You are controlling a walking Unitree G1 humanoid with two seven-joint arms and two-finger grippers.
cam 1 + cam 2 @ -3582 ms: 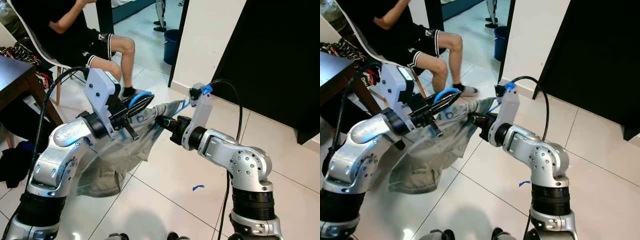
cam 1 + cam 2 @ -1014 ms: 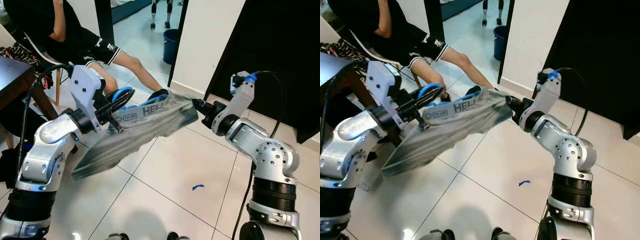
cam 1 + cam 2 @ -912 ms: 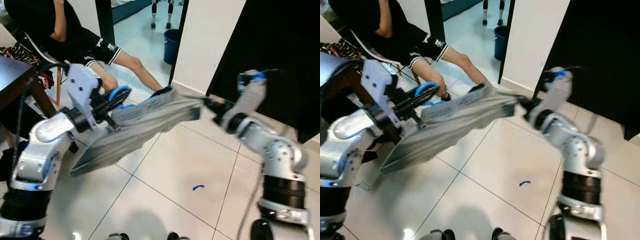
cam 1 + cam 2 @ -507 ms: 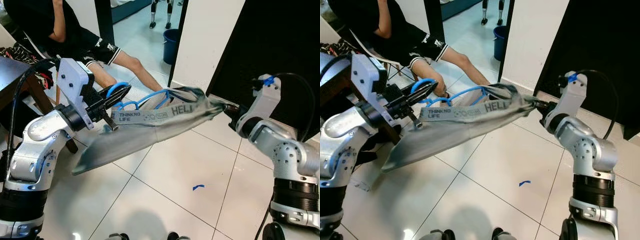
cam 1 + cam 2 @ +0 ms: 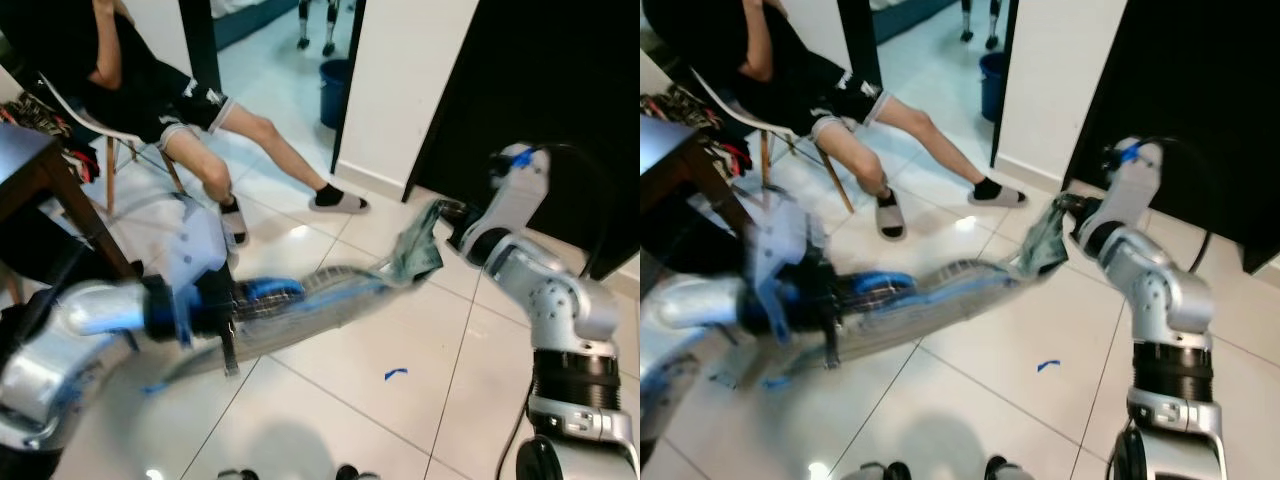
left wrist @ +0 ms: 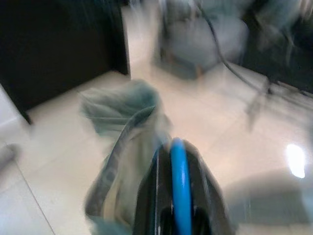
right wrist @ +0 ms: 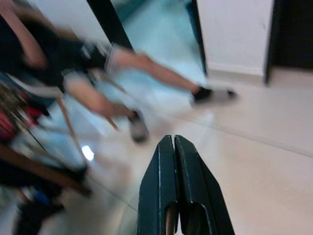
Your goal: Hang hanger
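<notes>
**Left arm drops, cloth sags toward the floor**

Against half a second ago, the left arm has swung down and is blurred with speed, so the grey cloth (image 5: 330, 285) no longer stretches level between the arms: it now slopes from the right tool (image 5: 447, 213), which has stayed high near the dark door, down to the left tool (image 5: 235, 305), low over the tiled floor (image 5: 340, 370).

The blue hanger (image 6: 179, 188) sits clamped between the left tool's black fingers (image 6: 149, 196), shown plainly in the left wrist view, with the cloth draped beyond it. The right tool's fingers (image 7: 159, 196) are pressed together; the eye views suggest they pinch the bunched upper corner of the cloth, though the wrist view itself shows no fabric between them.

Risks, as I judge them:
- The fast downward swing could tug the cloth out of the right tool's small pinch, dropping it on the floor.
- The cloth could slide off the hanger, since only part seems threaded over it.
- A seated person (image 5: 150, 90) has legs stretched close by; a wide sweep could strike a foot.
- No rail is visible to hang on.
</notes>
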